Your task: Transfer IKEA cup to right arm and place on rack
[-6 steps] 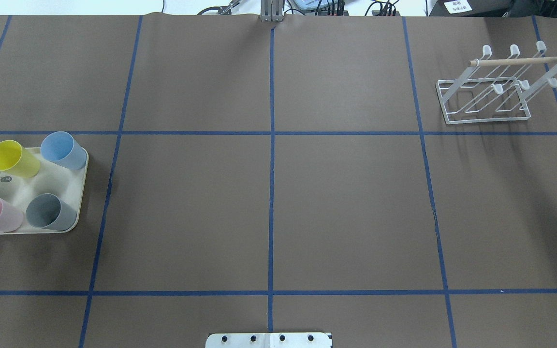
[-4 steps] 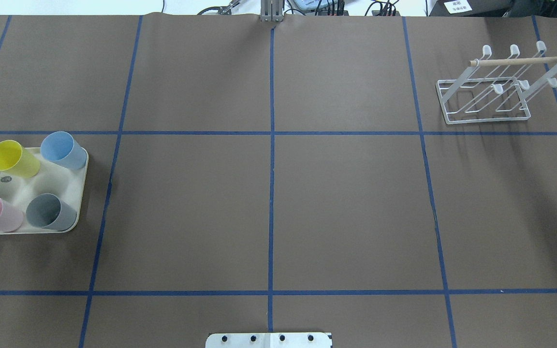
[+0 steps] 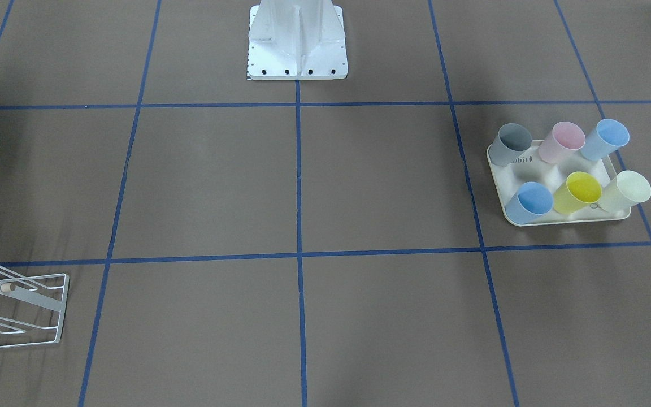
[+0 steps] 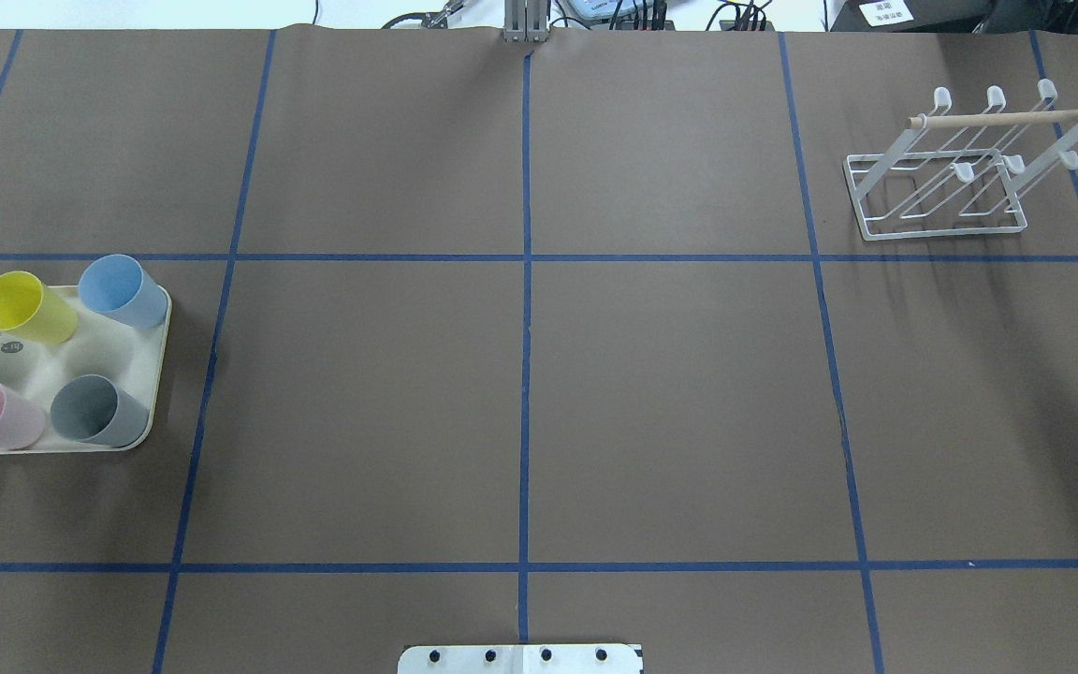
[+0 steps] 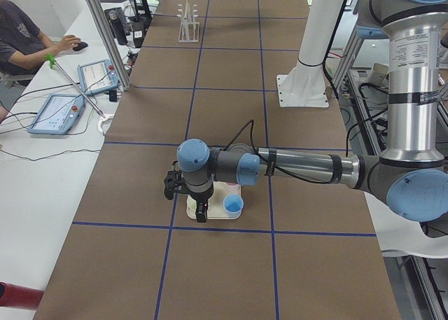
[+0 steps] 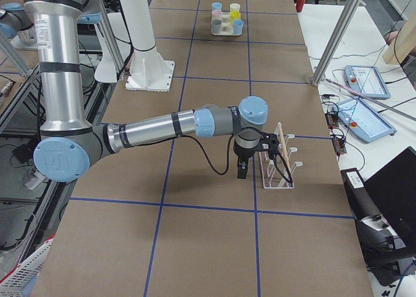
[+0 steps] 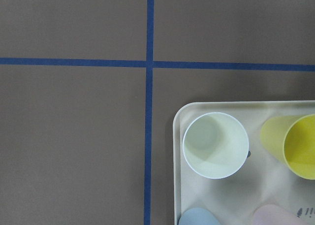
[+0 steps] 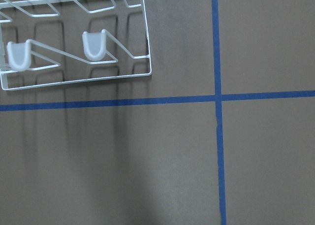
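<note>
Starting from scratch, you have all six cups [image 3: 583,189] upright in the tray [image 3: 563,221] beneath the left gripper [image 5: 201,212], none on the rack [image 4: 946,231] beside the right gripper [image 6: 242,173], and you cannot tell whether either gripper is open or closed.

1. Bright, even, diffuse light falls from above in every view; the brown table [image 4: 670,393] shows no glare
2. Soft streaked shadows trail from the rack [image 4: 963,171] toward the robot's side in the overhead and right wrist views
3. A faint shadow edges the tray [image 4: 151,360]; a dim patch darkens the front-facing view's left side
4. All frames are sharp; the silver arm tube [image 5: 409,89] gleams
</note>
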Robot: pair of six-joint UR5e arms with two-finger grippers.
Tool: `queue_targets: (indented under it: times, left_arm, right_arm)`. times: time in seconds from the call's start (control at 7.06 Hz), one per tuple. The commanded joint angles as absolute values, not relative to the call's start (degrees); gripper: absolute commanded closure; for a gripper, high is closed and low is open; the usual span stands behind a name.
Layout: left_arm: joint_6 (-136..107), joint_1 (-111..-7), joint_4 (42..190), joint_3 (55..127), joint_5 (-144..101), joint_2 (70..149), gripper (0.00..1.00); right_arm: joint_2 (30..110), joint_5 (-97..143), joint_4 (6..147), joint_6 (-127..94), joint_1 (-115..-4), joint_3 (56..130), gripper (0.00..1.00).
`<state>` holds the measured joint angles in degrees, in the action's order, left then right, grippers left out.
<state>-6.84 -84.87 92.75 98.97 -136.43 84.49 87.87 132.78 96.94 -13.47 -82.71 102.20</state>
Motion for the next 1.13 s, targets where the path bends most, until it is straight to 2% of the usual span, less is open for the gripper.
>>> queue_targets:
  times: [0.0, 0.28, 0.42, 0.57, 0.71, 0.99]
  left_arm:
    - [-7.0, -84.5, 99.2, 98.7, -137.1, 81.9, 0.0]
    - [-9.3, -81.7, 100.1, 98.7, -137.2, 80.9, 0.0]
    - [-14.7, -76.7, 102.7, 98.6, -136.7, 79.7, 0.0]
    - [-16.0, -73.8, 109.8, 98.4, -134.7, 76.3, 0.0]
    - [-16.3, -73.7, 112.4, 98.3, -134.3, 72.9, 0.0]
    - [-16.3, -71.0, 112.6, 97.4, -134.4, 72.3, 0.0]
  right_arm:
    - [87.6, 133.1, 96.9, -13.4, -81.4, 102.2, 0.0]
    - [87.2, 134.0, 96.9, -13.4, -78.8, 102.4, 0.0]
    - [87.0, 134.2, 96.9, -13.5, -76.2, 102.7, 0.0]
    - [86.4, 134.1, 96.9, -13.5, -74.7, 102.7, 0.0]
    - [86.3, 134.0, 96.9, -13.5, -74.5, 102.6, 0.0]
    - [86.0, 134.0, 96.9, -13.4, -74.0, 102.6, 0.0]
